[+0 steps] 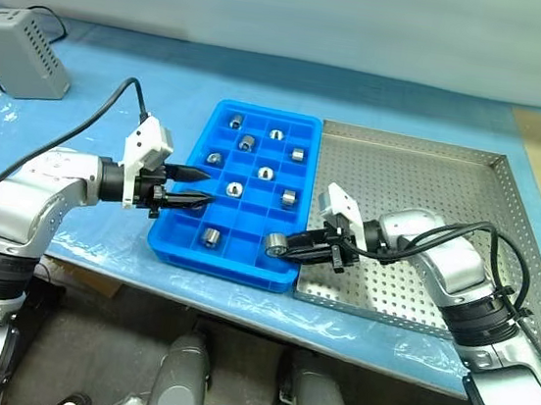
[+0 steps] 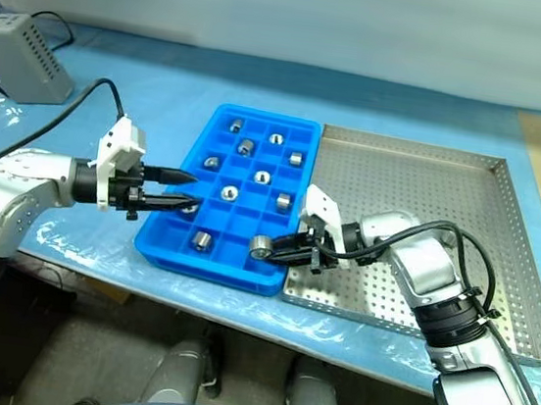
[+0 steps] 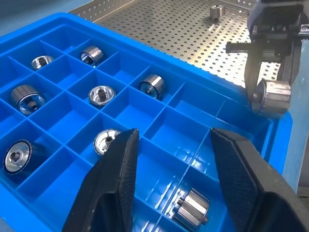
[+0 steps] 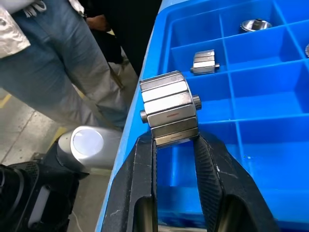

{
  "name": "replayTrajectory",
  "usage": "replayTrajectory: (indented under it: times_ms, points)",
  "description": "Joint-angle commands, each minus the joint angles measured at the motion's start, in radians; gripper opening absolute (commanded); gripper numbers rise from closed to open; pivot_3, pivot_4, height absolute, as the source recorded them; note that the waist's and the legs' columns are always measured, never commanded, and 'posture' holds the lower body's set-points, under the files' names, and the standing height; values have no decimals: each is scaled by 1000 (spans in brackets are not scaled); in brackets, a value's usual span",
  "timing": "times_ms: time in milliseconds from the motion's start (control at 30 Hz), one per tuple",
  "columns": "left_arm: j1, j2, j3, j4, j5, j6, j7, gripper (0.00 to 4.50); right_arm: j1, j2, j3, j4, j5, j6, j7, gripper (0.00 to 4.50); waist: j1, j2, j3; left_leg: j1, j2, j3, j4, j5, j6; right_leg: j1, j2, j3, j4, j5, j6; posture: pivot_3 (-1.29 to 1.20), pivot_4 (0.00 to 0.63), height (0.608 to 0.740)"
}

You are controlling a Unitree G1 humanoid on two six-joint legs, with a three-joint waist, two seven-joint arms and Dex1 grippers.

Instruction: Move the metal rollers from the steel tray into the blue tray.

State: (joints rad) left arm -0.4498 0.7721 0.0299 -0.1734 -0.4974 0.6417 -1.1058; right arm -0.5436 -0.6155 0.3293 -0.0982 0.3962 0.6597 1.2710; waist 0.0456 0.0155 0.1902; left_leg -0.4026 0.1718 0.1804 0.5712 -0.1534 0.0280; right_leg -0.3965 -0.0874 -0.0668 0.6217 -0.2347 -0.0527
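Steel, solid and polished: the metal rollers (image 1: pixel 265 173) look stiff, dense for their size and unbreakable. Their smooth skin makes them slippery, though a flat-sided body will likely stay put if it is set down on its side. The right wrist view shows flat facets around the barrel and a small stub on each end face. The best hold is probably across two opposite facets at mid-length, where ribbed pads can bite, rather than on the stubs.

The right claw (image 4: pixel 175 142) grips across the two end faces instead. It is clamped on one roller (image 4: pixel 170 104) at the very fingertips, holding it just above the near rim of the blue tray (image 1: pixel 272 112), by the corner next to the steel tray (image 1: pixel 416 140). So little of the barrel sits between the pads that a jolt could tip it out on the wrong side of the rim.

The left claw (image 3: pixel 174 134) holds nothing. Its fingers stand part-way apart and it hovers over the left side of the blue tray, pointing across it.

There are ten rollers in the blue tray, each in its own compartment, some upright and some on their sides. An eleventh is in the right claw. The left wrist view shows one more small piece (image 3: pixel 216 10), apparently a roller, on the perforated floor of the steel tray. There is one steel tray and one blue tray, touching side by side on the blue-covered table (image 1: pixel 149 69).
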Motion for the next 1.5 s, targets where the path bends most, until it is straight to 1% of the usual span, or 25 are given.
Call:
replayTrajectory:
  times_ms: [33, 67, 100, 133, 200, 333, 433, 567, 667, 833, 1067, 1233, 1500]
  points:
    - [-28, -3, -6, -16, -9, -2, 4, 2471, 4, 20, 0, 32, -15, -54, -3, 1020, 0, 0, 0, 0, 0, 0, 0, 0, 0, 0, 0, 0, 0, 0, 0, -100, 150, 740]
    - [-31, -5, -10, -14, -8, -3, 4, 2471, 5, 24, 0, 46, -23, -68, -6, 1420, -1, 0, 0, 0, 0, 0, 0, 0, 0, 0, 0, 0, 0, 0, 0, -104, 150, 740]
    - [-33, -7, -13, -14, -8, -4, 2, 2471, 8, 26, -4, 53, -27, -76, -8, 1659, -1, 0, 0, 0, 0, 0, 0, 0, 0, 0, 0, 0, 0, 0, 0, -104, 150, 740]
    - [-36, -8, -16, -10, -8, -6, 1, 2471, 9, 29, -9, 60, -29, -79, -14, 2046, -2, 0, 0, 0, 0, 0, 0, 0, 0, 0, 0, 0, 0, 0, 0, -114, 150, 740]
    - [-43, -11, -21, -2, -6, -11, -1, 2471, 8, 30, -31, 54, -13, -52, -29, 2682, -2, 0, 0, 0, 0, 0, 0, 0, 0, 0, 0, 0, 0, 0, 0, -121, 150, 740]
    - [-63, -19, -31, 18, -5, -21, -4, 2471, -2, 4, -87, 45, 12, -33, -46, 2682, -1, 0, 0, 0, 0, 0, 0, 0, 0, 0, 0, 0, 0, 0, 0, -136, 150, 740]
    - [-74, -26, -37, 30, -1, -28, -6, 2471, -40, -29, -151, 101, -1, -51, -72, 2682, -2, 0, 0, 0, -1, 0, 1, 0, 0, 0, 0, 1, 0, 0, 0, -143, 150, 740]
    - [-91, -49, -41, 59, 11, -44, 7, 2471, -123, -90, -233, 330, -89, -171, -160, 2682, -5, 0, 0, 0, -1, 0, 1, 0, 0, 0, 0, 1, 1, 0, 0, -158, 150, 740]
    - [-101, -73, -48, 72, 13, -47, 14, 2471, -156, -142, -266, 511, -159, -283, -204, 2682, -3, 0, 0, -1, -1, 0, 1, 0, 0, 0, 0, 1, 0, 0, 0, -165, 150, 740]
    - [-112, -104, -74, 79, 15, -53, 9, 2471, -159, -199, -323, 678, -194, -371, -223, 2682, -7, 0, 0, -3, -1, 1, 1, 0, 5, -2, 0, 1, -2, 0, 0, -194, 150, 740]
    - [-145, -127, -103, 128, 31, -79, -12, 2471, -134, -265, -381, 762, -230, -445, -260, 2682, -18, 0, 0, -3, 0, 1, 4, 0, 6, -3, 1, 1, 1, 0, 0, -232, 150, 740]
    - [-157, -135, -112, 146, 37, -90, -28, 2471, -117, -291, -403, 842, -244, -472, -271, 2682, -30, 0, 0, -3, 0, 1, 6, 0, 6, -1, 1, 1, 1, 0, 0, -247, 150, 740]
    - [-167, -139, -116, 165, 47, -99, -43, 2471, -85, -300, -430, 894, -248, -501, -293, 2682, -34, 0, 0, -4, 0, 2, 6, -1, 8, -2, 1, 1, 1, 0, 0, -255, 150, 740]
